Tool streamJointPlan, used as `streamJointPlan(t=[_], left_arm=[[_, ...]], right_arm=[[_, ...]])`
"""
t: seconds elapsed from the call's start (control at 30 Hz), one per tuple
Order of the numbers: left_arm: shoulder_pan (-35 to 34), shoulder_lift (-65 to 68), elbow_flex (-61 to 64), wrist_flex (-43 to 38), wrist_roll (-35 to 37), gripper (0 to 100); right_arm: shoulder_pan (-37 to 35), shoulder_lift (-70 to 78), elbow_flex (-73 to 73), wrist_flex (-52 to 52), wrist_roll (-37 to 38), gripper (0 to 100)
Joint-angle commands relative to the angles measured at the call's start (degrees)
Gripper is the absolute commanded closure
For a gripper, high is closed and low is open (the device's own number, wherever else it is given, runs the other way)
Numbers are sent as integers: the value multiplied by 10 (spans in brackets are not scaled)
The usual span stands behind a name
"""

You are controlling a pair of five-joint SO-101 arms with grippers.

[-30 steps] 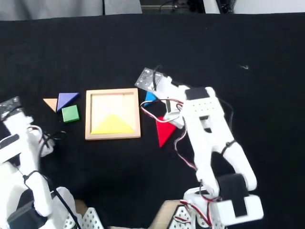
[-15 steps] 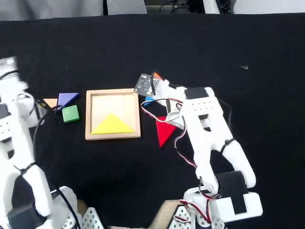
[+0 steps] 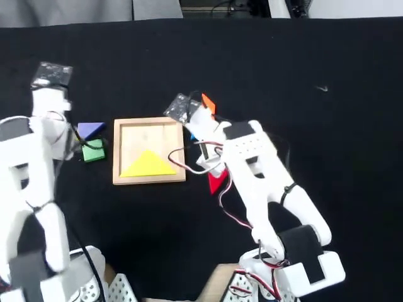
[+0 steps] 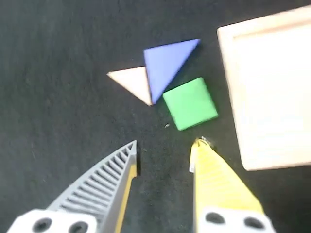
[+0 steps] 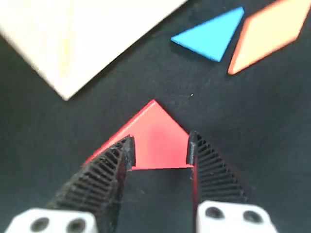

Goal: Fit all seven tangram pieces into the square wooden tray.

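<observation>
R gripper (image 5: pixel 159 145) is spread over red triangle (image 5: pixel 154 128), which lies flat at 4 o'clock of tray (image 3: pixel 117 151), prob. for an edge pinch. L gripper (image 4: pixel 165 150) is held released, empty, near green square (image 4: pixel 190 104) at tray's 9 o'clock.

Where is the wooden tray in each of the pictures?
High view: the wooden tray sits mid-table, between the green square and the red triangle.
Left wrist view: its side lies past the right claw, beside the green square.
Right wrist view: one corner lies past the left claw, near the light blue triangle.
Shared landmark: the black table around its pale rim.
</observation>
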Motion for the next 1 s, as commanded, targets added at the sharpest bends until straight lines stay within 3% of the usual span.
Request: streamJointPlan(t=[0.0,0.13,0.3,0.67,0.97], left_arm=[[-24,95,-87,-2,42,813],[21,190,-146,-13,40,755],[36,287,-262,-45,35,752],[36,492,-449,-46,-105,752],[36,621,-647,90,-249,752]], right_arm=[[-4,-4,36,-95,-45,817],[-4,-3,65,-151,-47,817],[-3,-3,71,-156,-46,817],[-3,-2,72,-156,-45,817],[-3,-2,72,-156,-45,817]])
